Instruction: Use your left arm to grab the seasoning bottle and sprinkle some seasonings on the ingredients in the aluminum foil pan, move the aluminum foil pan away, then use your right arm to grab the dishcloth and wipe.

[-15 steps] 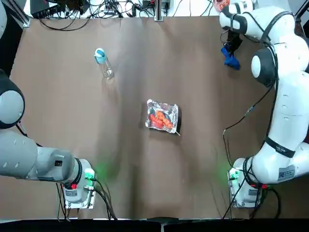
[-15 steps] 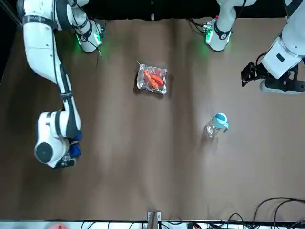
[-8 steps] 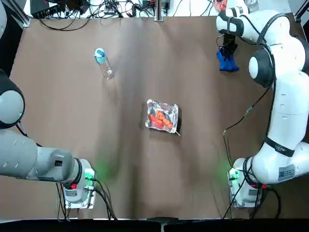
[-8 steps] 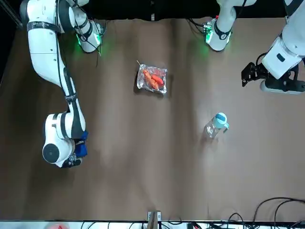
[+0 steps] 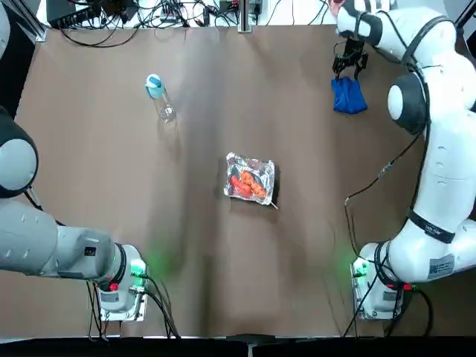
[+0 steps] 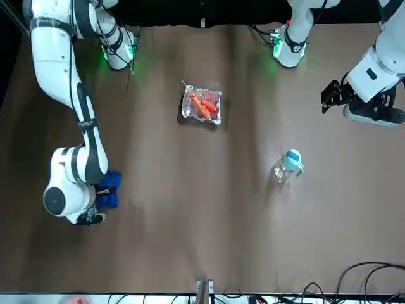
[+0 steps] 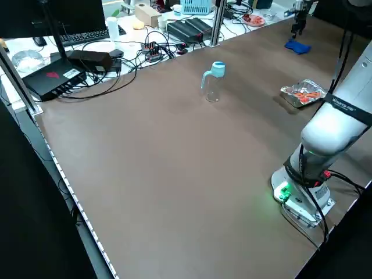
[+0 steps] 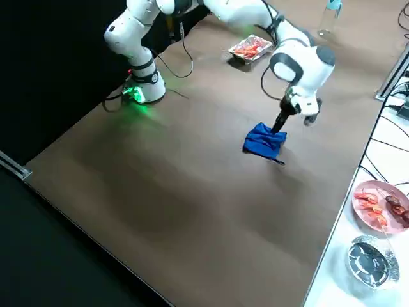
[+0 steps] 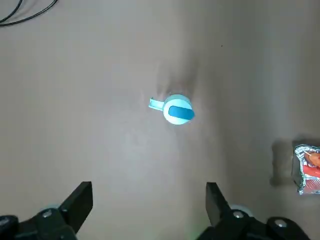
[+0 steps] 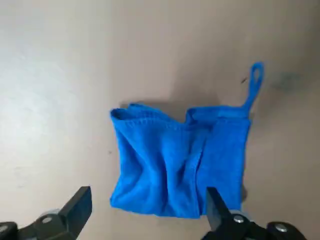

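Observation:
The seasoning bottle [image 5: 160, 98], clear with a light blue cap, stands at the far left of the table. High above it hangs my left gripper [image 9: 148, 187], open and holding nothing; it also shows at the table's side [image 6: 330, 96]. The aluminum foil pan [image 5: 251, 178] with orange-red ingredients [image 5: 248, 182] sits mid-table. The blue dishcloth [image 5: 349, 95] lies crumpled on the table at the far right. My right gripper [image 5: 349, 64] hovers just beyond the cloth, toward the far edge. Its fingers are open and apart from the dishcloth [image 10: 180, 165].
Cables, boxes and a basket crowd the bench past the table's far edge [image 7: 174, 29]. A plate of food [image 8: 381, 203] and a glass dish sit beyond the edge near the cloth. Both arm bases [image 5: 123, 286] [image 5: 375, 286] stand at the near edge.
The right gripper has let go of the dishcloth, which now lies crumpled on the table. It has pulled back toward the far edge. The left arm has hardly moved.

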You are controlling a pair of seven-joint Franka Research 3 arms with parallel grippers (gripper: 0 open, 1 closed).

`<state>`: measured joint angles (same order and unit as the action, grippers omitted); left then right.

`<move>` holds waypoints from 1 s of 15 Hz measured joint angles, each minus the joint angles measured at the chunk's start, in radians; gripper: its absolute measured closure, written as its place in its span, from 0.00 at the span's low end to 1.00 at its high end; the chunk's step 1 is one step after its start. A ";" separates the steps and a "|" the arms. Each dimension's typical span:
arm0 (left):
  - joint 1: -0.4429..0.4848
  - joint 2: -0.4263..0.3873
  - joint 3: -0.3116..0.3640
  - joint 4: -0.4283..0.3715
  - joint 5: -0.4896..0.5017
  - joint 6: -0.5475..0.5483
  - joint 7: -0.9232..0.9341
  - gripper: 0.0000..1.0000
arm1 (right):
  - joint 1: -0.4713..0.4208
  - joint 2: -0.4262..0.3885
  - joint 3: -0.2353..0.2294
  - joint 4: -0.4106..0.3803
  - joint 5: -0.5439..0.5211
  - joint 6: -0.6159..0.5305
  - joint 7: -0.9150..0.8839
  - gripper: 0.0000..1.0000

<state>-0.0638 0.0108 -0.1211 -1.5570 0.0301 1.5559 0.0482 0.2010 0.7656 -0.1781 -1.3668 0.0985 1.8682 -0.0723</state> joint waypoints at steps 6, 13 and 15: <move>0.000 -0.001 0.000 0.001 0.000 0.000 0.001 0.00 | 0.003 -0.233 0.003 0.018 0.004 -0.145 0.000 0.00; 0.000 -0.001 -0.004 0.001 0.000 0.000 0.001 0.00 | -0.003 -0.503 0.006 0.008 0.036 -0.474 0.001 0.00; 0.000 -0.001 -0.004 0.001 0.000 0.000 0.001 0.00 | -0.003 -0.523 0.003 0.004 0.035 -0.488 0.001 0.00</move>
<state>-0.0641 0.0098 -0.1247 -1.5557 0.0301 1.5559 0.0489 0.1977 0.2425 -0.1754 -1.3632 0.1338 1.3807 -0.0710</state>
